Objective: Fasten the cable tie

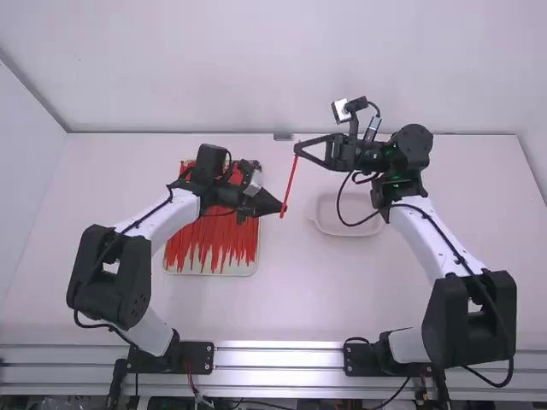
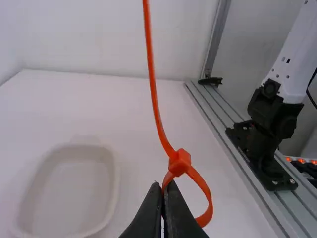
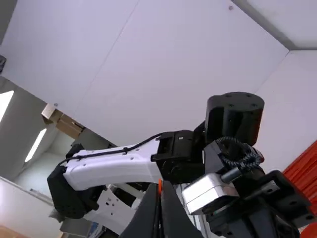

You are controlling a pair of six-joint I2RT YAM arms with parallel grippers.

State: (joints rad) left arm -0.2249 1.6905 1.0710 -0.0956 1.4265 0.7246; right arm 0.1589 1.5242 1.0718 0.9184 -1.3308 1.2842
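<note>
A red cable tie (image 1: 289,188) is stretched between both grippers above the table's middle. Its tail is threaded through its head (image 2: 179,162), leaving a small loop (image 2: 202,198). My left gripper (image 1: 279,206) is shut on the loop end, just below the head, with the strap (image 2: 153,89) running up and away from it. My right gripper (image 1: 297,149) is shut on the tail's far end, whose red tip (image 3: 159,185) peeks out between its closed fingers (image 3: 161,208). The left arm (image 3: 124,166) is seen from the right wrist.
A white tray (image 1: 248,272) full of loose red cable ties (image 1: 209,243) lies under the left arm. A shallow white dish (image 1: 346,215) (image 2: 64,188) sits on the table below the right arm. An aluminium rail (image 2: 233,148) edges the table.
</note>
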